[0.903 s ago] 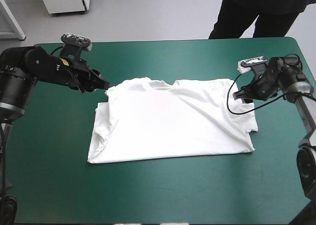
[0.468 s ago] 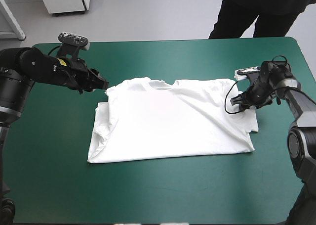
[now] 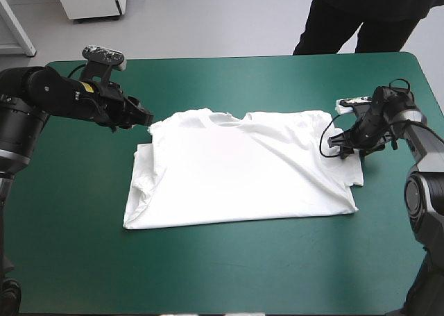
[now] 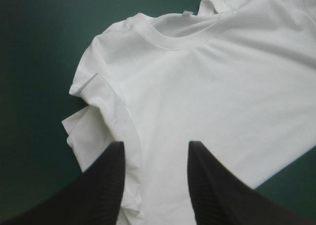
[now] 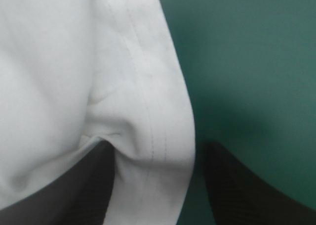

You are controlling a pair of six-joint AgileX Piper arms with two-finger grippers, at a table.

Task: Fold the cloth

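The left gripper [image 4: 156, 148] has its black fingers [image 4: 106, 183] spread wide, poised over the T-shirt [image 3: 236, 170] with white cloth showing in the gap between them; ahead of them lies the collar [image 4: 180, 34], and beside one finger a sleeve [image 4: 94, 111] is folded in on itself. The right gripper [image 5: 159, 153] stands spread as well, its fingers [image 5: 232, 185] to either side of the stitched hem of the other sleeve [image 5: 148, 96], one finger over cloth and the other over the teal-green cover [image 5: 247, 62]. Whether either gripper touches the cloth I cannot tell. From above, the T-shirt lies spread flat about the middle of the table, collar at 12 o'clock toward the far edge and bottom hem at 6. The left gripper is at its 10 o'clock, by the shoulder corner, and the right gripper at its 3 o'clock, on the sleeve
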